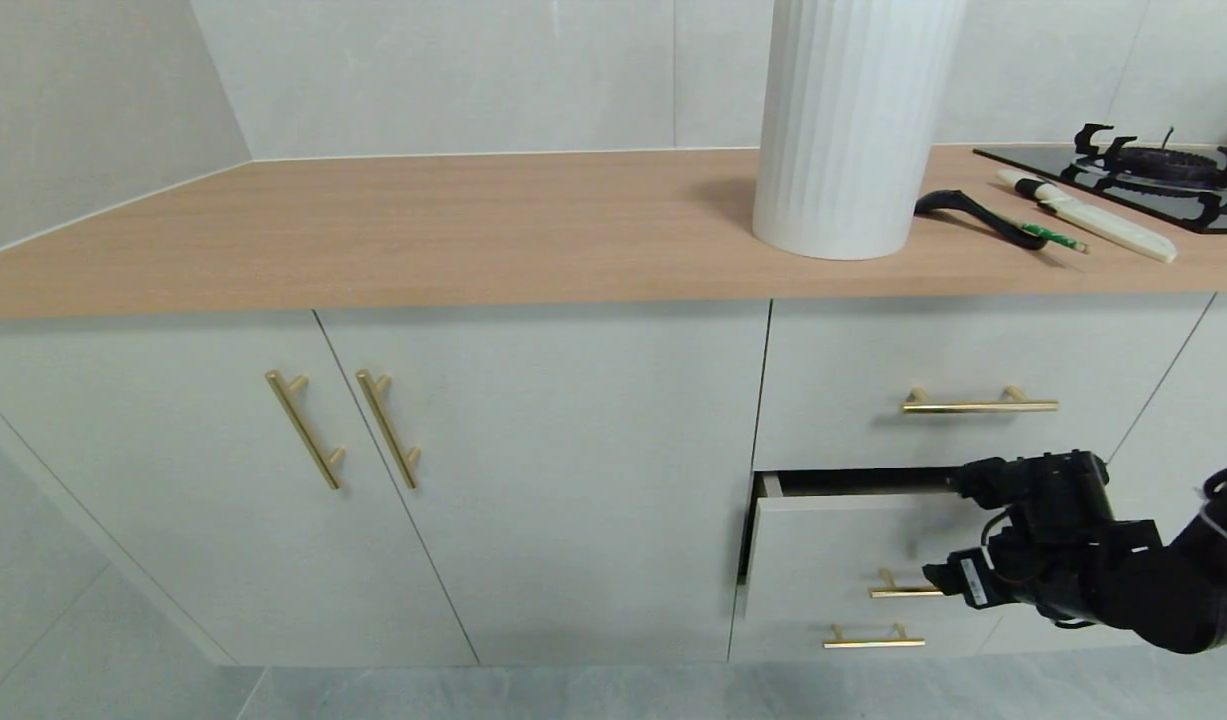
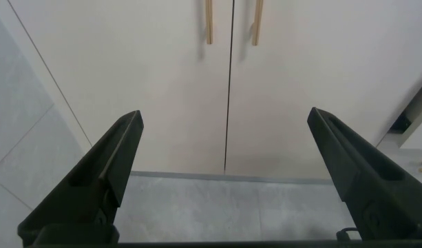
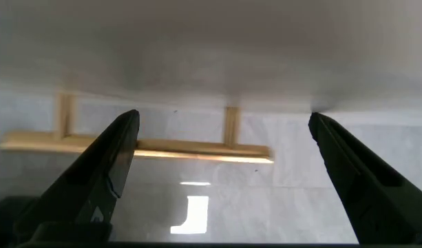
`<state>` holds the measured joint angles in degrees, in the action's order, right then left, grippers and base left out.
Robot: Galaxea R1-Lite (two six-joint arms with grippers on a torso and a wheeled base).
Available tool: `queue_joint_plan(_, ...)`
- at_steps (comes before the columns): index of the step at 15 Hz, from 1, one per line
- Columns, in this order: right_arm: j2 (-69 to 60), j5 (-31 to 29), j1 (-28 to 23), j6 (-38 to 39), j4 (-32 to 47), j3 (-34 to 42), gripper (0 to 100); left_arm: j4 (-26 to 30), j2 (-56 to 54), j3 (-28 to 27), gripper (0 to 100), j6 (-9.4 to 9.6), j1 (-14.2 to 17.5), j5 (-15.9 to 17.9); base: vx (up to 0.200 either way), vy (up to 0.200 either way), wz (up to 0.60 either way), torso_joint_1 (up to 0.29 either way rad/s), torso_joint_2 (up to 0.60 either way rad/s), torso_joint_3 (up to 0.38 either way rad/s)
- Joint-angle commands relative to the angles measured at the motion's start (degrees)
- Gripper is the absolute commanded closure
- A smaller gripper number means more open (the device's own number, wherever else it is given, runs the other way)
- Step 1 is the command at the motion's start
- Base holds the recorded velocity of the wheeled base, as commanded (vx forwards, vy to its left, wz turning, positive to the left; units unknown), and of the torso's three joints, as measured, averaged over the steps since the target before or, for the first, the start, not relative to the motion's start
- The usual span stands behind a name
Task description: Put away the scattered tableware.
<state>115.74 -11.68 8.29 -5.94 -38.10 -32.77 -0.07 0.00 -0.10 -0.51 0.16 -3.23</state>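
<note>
On the wooden countertop [image 1: 423, 230], at the far right, lie a black ladle [image 1: 978, 215], a white-sheathed knife [image 1: 1088, 215] and a thin green-handled utensil [image 1: 1058, 237]. Below them the middle drawer [image 1: 833, 540] stands pulled out a little, with a dark gap along its top. My right gripper [image 1: 958, 530] is open at that drawer's front, one finger at its top edge and the other by its gold handle [image 1: 903, 590]. From the wrist, the right gripper [image 3: 223, 120] frames a gold handle [image 3: 142, 146]. My left gripper [image 2: 224, 117] is open and empty, facing the cabinet doors.
A tall white ribbed vase [image 1: 848, 120] stands on the counter just left of the utensils. A black stovetop [image 1: 1153, 175] fills the back right corner. A shut top drawer [image 1: 978, 405] and a bottom drawer handle [image 1: 873, 640] flank the open one. Two cabinet doors with gold handles [image 2: 209, 21] lie to the left.
</note>
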Motion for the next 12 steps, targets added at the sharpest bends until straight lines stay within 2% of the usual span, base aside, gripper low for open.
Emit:
queue_joint_plan(1,-17.83,1.57,2.43,-0.57,11.90,-0.01,0,-0.01,0.09,0.01,0,-0.02,0.02,-0.02,0.000,0.000,0.00,0.000,0.00,0.000)
queue_joint_plan(2,-26.18,3.07,3.58,-0.48,20.43,-2.12,0,-0.01,0.09,0.01,0,-0.02,0.02,-0.02,0.000,0.000,0.00,0.000,0.00,0.000)
queue_joint_plan(4,-31.71,4.47,4.19,0.40,25.35,-5.38,0,-0.01,0.09,0.01,0,-0.02,0.02,-0.02,0.000,0.000,0.00,0.000,0.00,0.000)
queue_joint_plan(7,-27.14,4.91,4.28,5.76,24.38,-7.40,0,-0.01,0.09,0.01,0,-0.02,0.02,-0.02,0.000,0.000,0.00,0.000,0.00,0.000)
queue_joint_plan(12,-16.25,4.65,4.37,8.22,13.31,-7.13,0,-0.01,0.09,0.01,0,-0.02,0.02,-0.02,0.000,0.000,0.00,0.000,0.00,0.000)
